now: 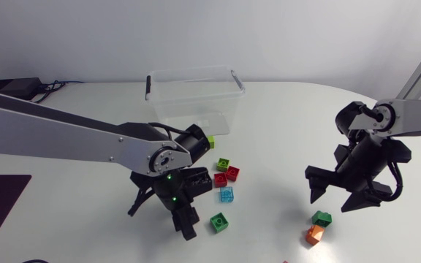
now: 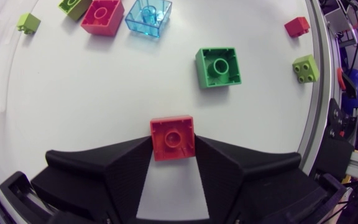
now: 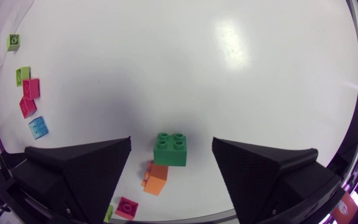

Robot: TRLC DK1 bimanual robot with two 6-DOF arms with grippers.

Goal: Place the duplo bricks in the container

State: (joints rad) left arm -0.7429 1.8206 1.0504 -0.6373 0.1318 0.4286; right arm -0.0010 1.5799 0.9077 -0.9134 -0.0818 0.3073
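Duplo bricks (image 1: 226, 194) look light and hard with slick flat sides, so I'd pinch two opposite faces. Left gripper (image 2: 173, 148) is clamped on a red brick (image 2: 173, 138) exactly like that, well short of the clear container (image 1: 196, 102). Head view hides that brick under the arm, only the left wrist view shows it. Right gripper (image 3: 171, 142) hangs wide open over a green brick (image 3: 169, 150) beside an orange brick (image 3: 156, 179).

the container (image 1: 188, 102) at upper centre is clear, glossy plastic. the table (image 1: 283, 124) is white, smooth, faintly shiny. the red brick (image 2: 173, 137) and green brick (image 2: 219, 66) are shiny moulded plastic; the blue brick (image 2: 148, 17) is see-through. the left gripper (image 2: 173, 146) and right gripper (image 3: 171, 142) are matt black; the left arm link (image 1: 50, 128) looks like brushed silver metal.
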